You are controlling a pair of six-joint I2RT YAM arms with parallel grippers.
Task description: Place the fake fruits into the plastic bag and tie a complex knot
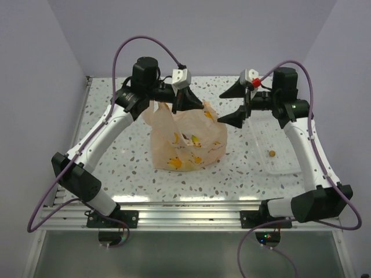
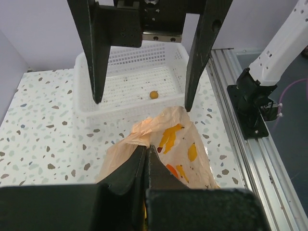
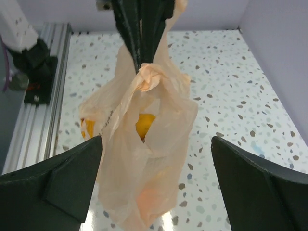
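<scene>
The peach-orange plastic bag (image 1: 185, 142) stands mid-table, its top pulled up. My left gripper (image 1: 188, 101) is shut on that top; in the left wrist view its fingers (image 2: 137, 166) pinch the film. Yellow fake fruits (image 1: 177, 164) show through the bag (image 3: 144, 159). A twisted bunch of film (image 3: 149, 77) sits just under the left gripper (image 3: 142, 53); I cannot tell whether it is a tied knot. My right gripper (image 1: 235, 106) is wide open, right of the bag, with its fingers (image 3: 48, 183) pointing at the bag and apart from it.
A white perforated tray (image 1: 290, 165) lies on the right of the table with one small orange piece (image 1: 271, 153) in it, also seen in the left wrist view as the orange piece (image 2: 153, 95). The aluminium rail (image 1: 185, 208) runs along the near edge.
</scene>
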